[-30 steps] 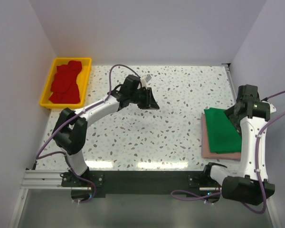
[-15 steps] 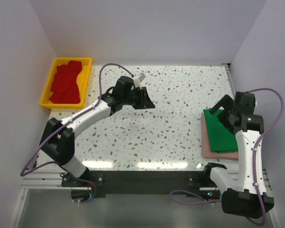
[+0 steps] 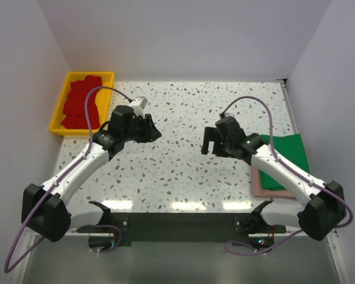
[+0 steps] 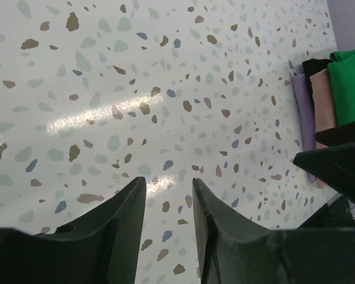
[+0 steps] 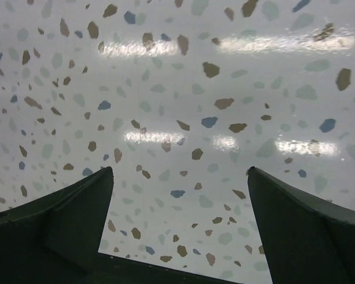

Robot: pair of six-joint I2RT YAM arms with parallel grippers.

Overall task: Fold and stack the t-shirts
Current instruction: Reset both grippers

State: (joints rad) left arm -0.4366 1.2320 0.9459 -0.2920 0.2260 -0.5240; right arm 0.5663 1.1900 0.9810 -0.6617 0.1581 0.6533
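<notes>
— Speckled table, white walls. Where are the shirts?
— The red shirts lie in the tray. The green shirt sits folded on the pink shirt, across the table from the tray.
— And your fingers?
— My left gripper, nearer the tray, is narrowly parted and holds nothing. My right gripper gapes wide, also holding nothing.

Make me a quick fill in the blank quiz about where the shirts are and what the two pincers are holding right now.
1. The red t-shirts lie in the ____ tray.
2. The pink t-shirt lies ____ the green t-shirt.
3. The left pincer and the right pincer are over the bare table, both open and holding ____.

Missing words: yellow; under; nothing.
</notes>
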